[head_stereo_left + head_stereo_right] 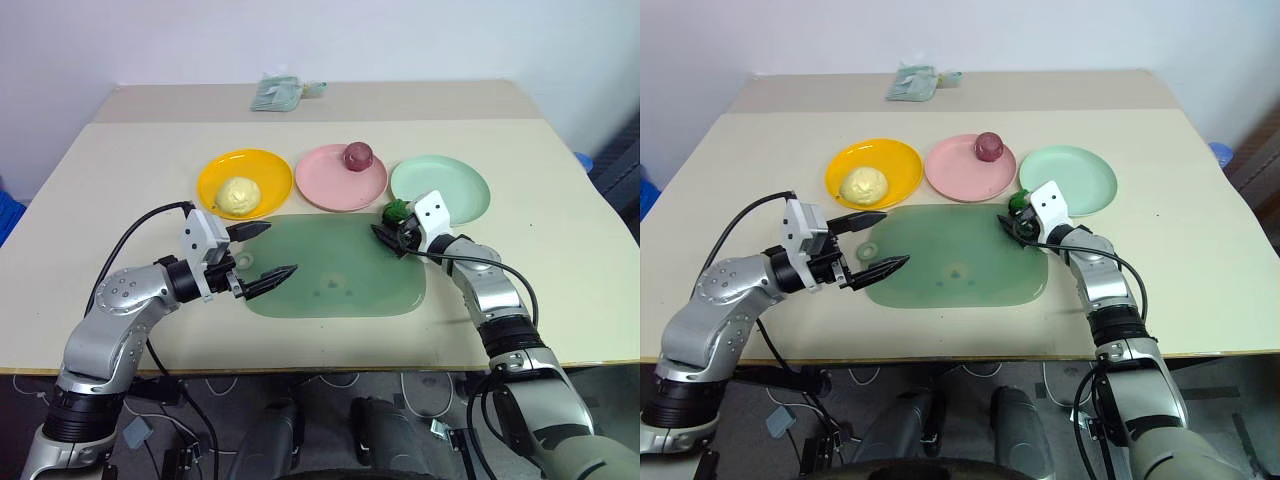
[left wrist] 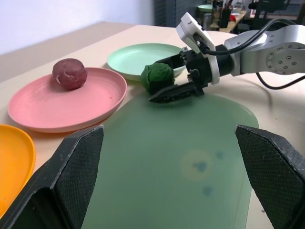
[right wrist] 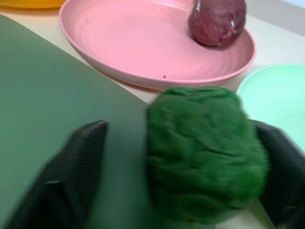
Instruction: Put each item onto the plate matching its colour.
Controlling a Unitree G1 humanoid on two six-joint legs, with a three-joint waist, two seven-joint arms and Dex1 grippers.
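The bumpy green item (image 1: pixel 396 211) rests at the far right corner of the dull-green tray (image 1: pixel 330 290), just short of the mint green plate (image 1: pixel 450 185). My right gripper (image 1: pixel 392 226) reaches around it, open, one finger on each side; in the right wrist view a gap shows between one finger (image 3: pixel 76 171) and the green item (image 3: pixel 205 152). On the yellow plate (image 1: pixel 215 170) lies the pale yellow item (image 1: pixel 240 193). The maroon item (image 1: pixel 358 155) sits on the pink plate (image 1: pixel 320 185). My left gripper (image 1: pixel 282 249) hangs open and empty over the tray's left end.
A pale green packet (image 1: pixel 278 92) lies at the far edge of the table. The three plates stand in a row just beyond the tray. Bare beige tabletop (image 1: pixel 560 260) lies to the right of my right arm.
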